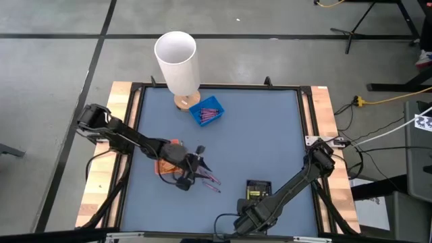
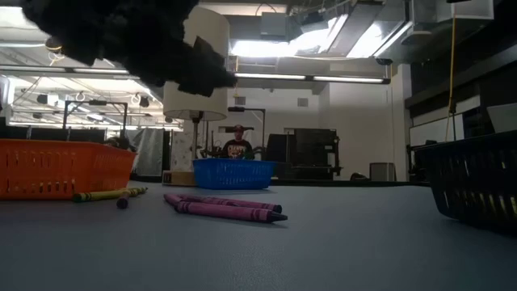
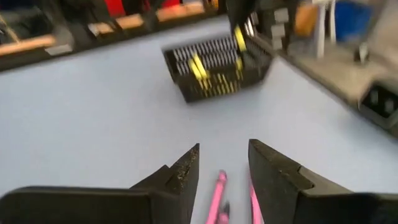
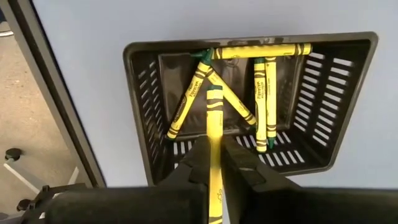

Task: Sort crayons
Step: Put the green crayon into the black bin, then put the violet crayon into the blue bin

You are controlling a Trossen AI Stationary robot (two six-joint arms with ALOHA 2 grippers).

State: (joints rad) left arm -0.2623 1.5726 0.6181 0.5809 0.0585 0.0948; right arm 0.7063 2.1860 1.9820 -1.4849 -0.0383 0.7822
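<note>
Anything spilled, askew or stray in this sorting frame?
Mostly tidy. Loose purple-pink crayons lie on the table below the left gripper, outside any tray, and a yellow-green one lies beside the orange tray.

Two dark jointed arms, black cabling, wedge-shaped black claw fingers (image 3: 180,180).

Left claw (image 3: 222,171): fingers apart, well above counter middle. Right claw (image 4: 214,158): fingers clamped, near front edge.

Blue-grey tabletop (image 1: 270,135) carries blue tray (image 1: 206,112), orange tray (image 1: 167,164), black tray (image 1: 258,190), lamp base (image 1: 186,101). Loose purple-pink crayons (image 2: 226,208) lie on it near the orange tray.
</note>
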